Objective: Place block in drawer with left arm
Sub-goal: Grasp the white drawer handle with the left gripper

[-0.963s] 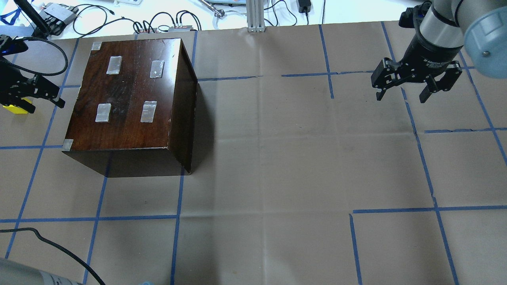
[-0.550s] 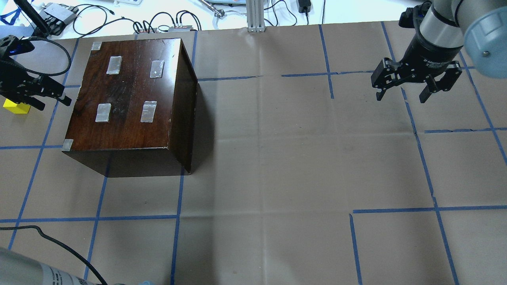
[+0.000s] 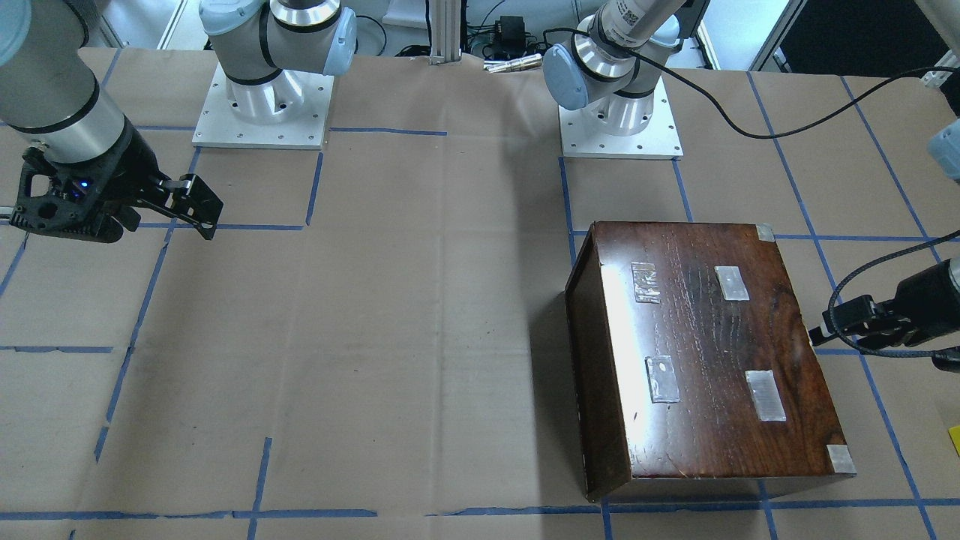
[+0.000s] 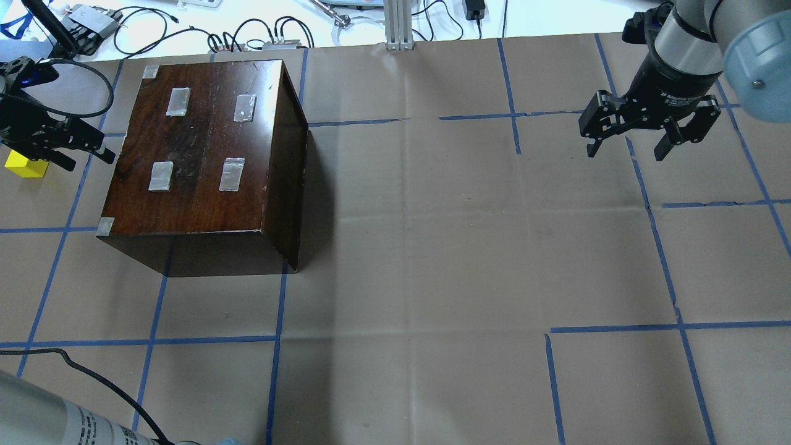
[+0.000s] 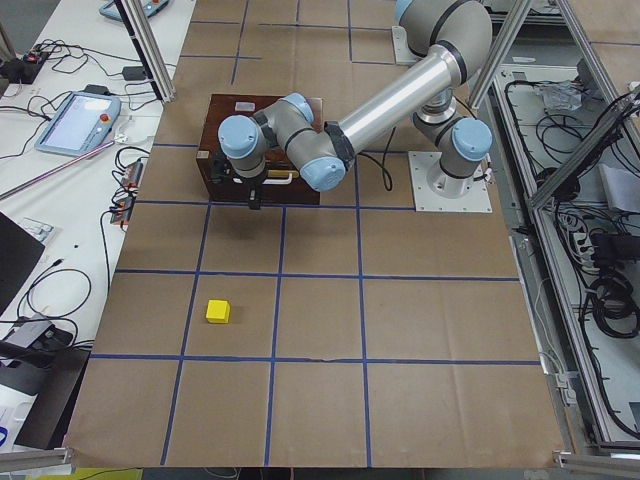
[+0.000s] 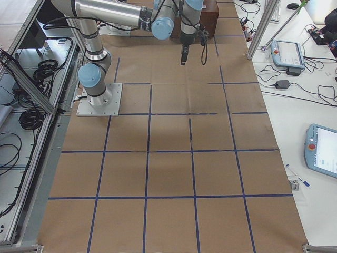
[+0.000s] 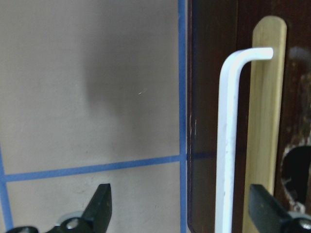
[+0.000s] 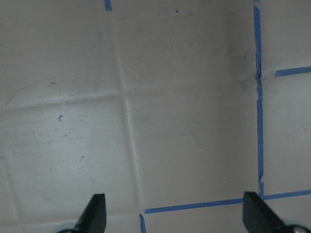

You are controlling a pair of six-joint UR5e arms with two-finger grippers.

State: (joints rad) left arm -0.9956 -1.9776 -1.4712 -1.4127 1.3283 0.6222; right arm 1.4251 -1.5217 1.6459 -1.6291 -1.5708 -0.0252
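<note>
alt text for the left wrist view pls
A white handle on a pale wood strip runs up the front of the dark box, at right. The left gripper has its jaws open at the bottom, one before the box, one over the brown table crossed with blue tape.

Two arms, the left arm (image 5: 390, 100) and the right arm (image 4: 680, 43), carry two grippers, the left gripper (image 4: 85, 159) and the right gripper (image 4: 626, 153). There is one yellow block (image 5: 218, 311) and one dark box (image 4: 204, 142), with six tape patches (image 4: 178, 101) on it.
</note>
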